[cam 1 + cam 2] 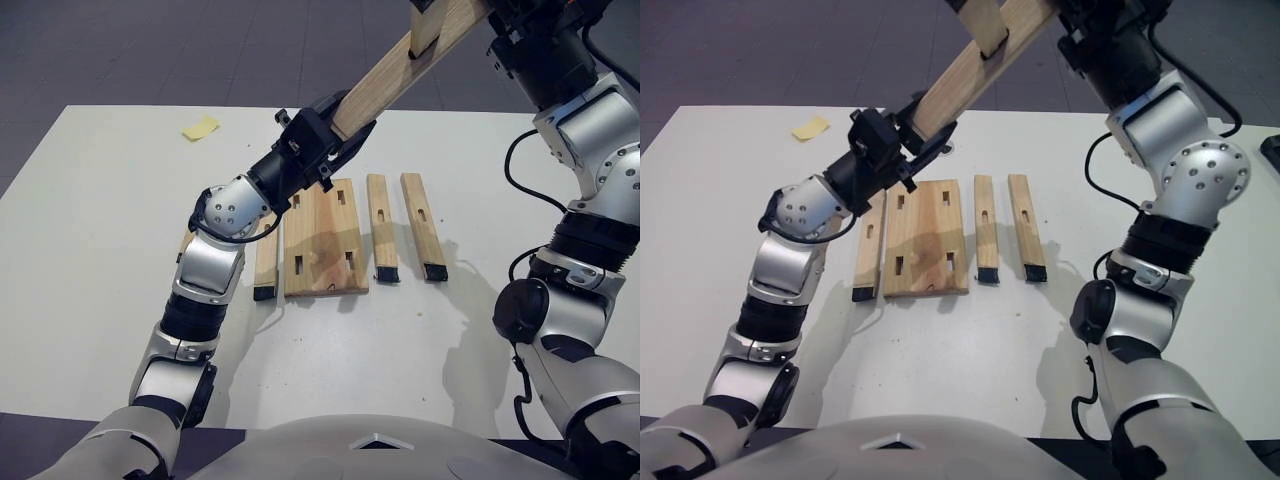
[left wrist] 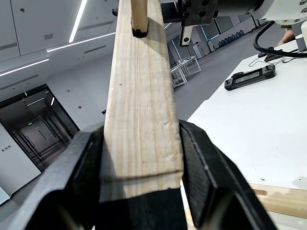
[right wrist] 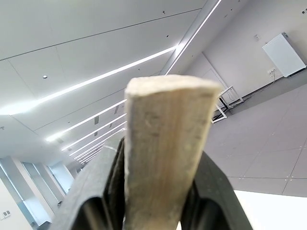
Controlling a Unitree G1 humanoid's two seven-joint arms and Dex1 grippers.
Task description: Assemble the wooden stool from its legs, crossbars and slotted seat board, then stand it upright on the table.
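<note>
A long wooden leg [image 1: 405,65] slants up from the table's middle toward the far right. My left gripper [image 1: 330,135] is shut on its lower end, and both pads press its sides in the left wrist view [image 2: 141,177]. A short crossbar [image 1: 430,25] sits in the leg's upper slot [image 2: 139,31]. My right gripper [image 3: 158,187] is raised high at the far right, shut on the leg's upper end. The slotted seat board [image 1: 325,240] lies flat on the table below.
Three more legs lie flat by the board: one on its left [image 1: 266,265], two on its right [image 1: 381,228] [image 1: 423,238]. A yellow note [image 1: 201,127] lies far left. A black device [image 2: 249,78] rests at the table's right edge [image 1: 1272,145].
</note>
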